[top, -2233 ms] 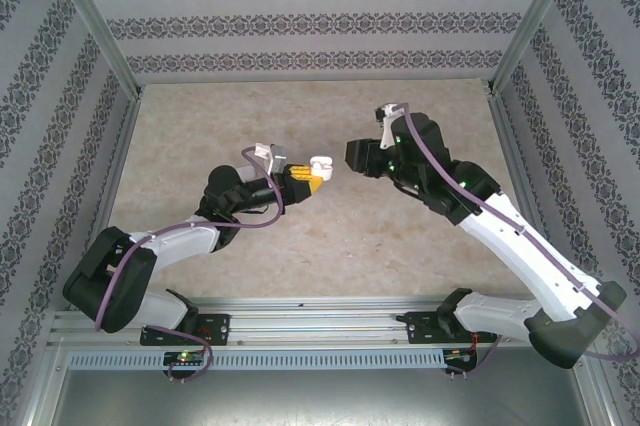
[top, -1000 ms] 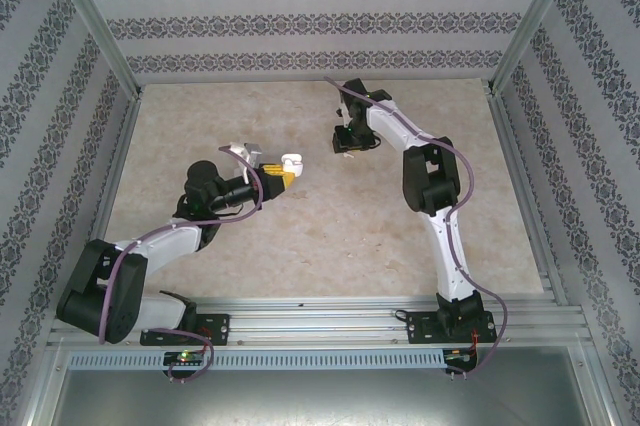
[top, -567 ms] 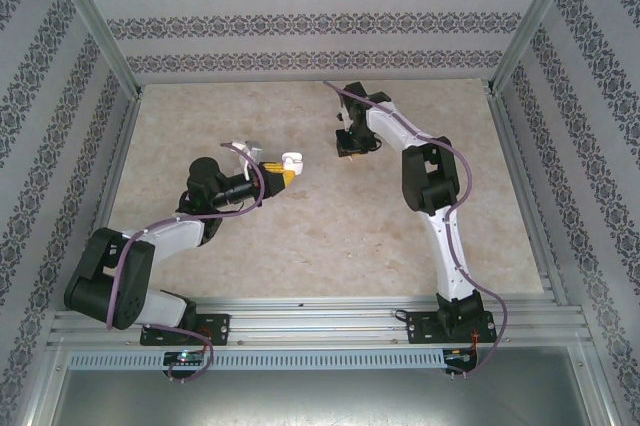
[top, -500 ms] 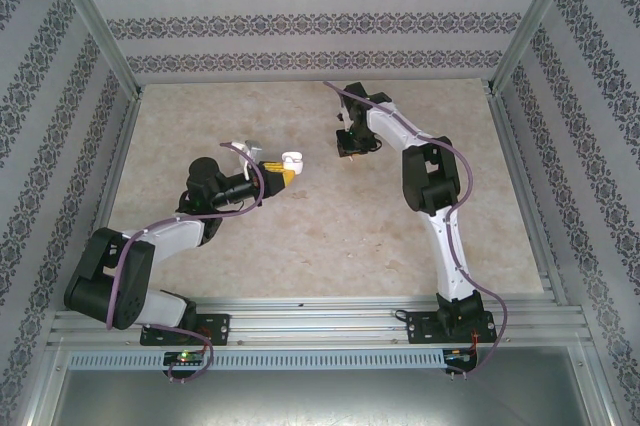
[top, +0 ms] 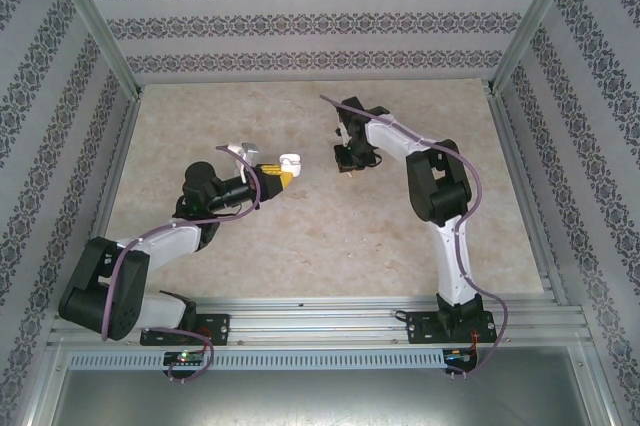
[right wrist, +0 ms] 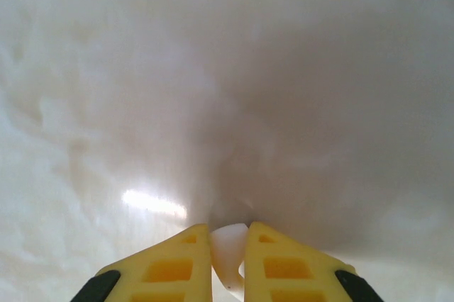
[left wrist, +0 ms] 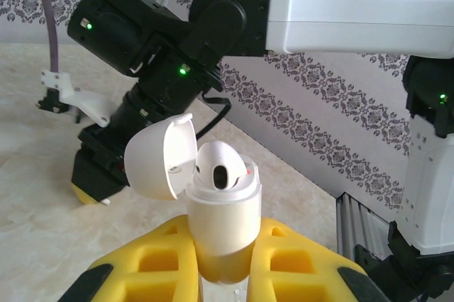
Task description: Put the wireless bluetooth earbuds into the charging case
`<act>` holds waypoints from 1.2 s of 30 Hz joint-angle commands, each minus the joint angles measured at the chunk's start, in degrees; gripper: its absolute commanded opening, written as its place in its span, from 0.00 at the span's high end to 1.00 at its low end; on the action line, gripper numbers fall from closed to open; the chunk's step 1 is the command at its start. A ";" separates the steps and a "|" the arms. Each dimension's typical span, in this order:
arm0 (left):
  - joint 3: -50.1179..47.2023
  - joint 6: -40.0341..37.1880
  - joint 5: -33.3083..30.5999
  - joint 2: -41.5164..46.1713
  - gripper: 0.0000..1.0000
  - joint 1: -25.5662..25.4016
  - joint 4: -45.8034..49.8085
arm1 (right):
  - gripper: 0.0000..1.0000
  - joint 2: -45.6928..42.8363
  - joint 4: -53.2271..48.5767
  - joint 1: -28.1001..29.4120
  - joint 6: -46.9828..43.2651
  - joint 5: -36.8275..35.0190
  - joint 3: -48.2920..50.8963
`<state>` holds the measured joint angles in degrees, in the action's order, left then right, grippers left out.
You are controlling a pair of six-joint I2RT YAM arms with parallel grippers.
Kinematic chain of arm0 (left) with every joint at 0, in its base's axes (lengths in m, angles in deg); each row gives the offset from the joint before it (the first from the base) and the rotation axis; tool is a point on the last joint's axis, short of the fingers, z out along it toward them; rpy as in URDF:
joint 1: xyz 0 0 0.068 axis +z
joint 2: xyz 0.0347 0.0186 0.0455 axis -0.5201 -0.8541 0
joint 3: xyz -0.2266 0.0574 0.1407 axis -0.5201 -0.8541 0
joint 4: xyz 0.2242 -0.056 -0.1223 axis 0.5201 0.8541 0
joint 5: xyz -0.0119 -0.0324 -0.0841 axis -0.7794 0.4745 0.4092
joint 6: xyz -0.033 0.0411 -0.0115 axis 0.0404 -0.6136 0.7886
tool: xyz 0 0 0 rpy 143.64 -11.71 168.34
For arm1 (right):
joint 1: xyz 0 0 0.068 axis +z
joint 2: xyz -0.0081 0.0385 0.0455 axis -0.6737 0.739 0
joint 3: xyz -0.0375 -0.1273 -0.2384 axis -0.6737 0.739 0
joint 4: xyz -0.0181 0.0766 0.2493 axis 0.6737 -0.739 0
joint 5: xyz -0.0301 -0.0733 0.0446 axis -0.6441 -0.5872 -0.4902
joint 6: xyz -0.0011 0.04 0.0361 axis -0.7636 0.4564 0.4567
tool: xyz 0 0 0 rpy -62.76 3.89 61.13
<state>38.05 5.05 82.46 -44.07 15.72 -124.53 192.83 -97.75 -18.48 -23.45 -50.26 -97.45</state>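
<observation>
Marble-look tabletop (top: 300, 236): left gripper (left wrist: 223, 273) clamps open case (left wrist: 223, 217), one earbud (left wrist: 220, 167) seated; right gripper (right wrist: 228, 230) pinches second earbud (right wrist: 227, 252), uninserted.

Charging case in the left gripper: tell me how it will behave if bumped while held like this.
The charging case looks like smooth hard plastic, pinched only at its lower part by the left gripper, so it could slip or pivot. Its open lid hangs off one side and may snap shut if knocked. The earbud sits proud, likely loose.
</observation>
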 commanded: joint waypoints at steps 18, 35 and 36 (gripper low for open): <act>-1.34 -6.03 -6.03 1.32 1.00 -3.32 -11.00 | 0.86 -38.74 11.38 11.93 14.10 -7.51 22.43; 3.22 -16.58 -13.15 3.00 1.00 -9.31 -7.33 | 0.85 -62.23 24.44 18.45 24.84 -8.41 31.90; 3.44 -16.82 -13.31 3.01 1.00 -9.79 -7.18 | 0.85 -62.25 25.01 19.03 24.94 -8.32 31.74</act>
<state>39.41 -9.15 70.17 -42.28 7.37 -130.83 131.31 -76.81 -1.12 -0.96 -59.07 -66.44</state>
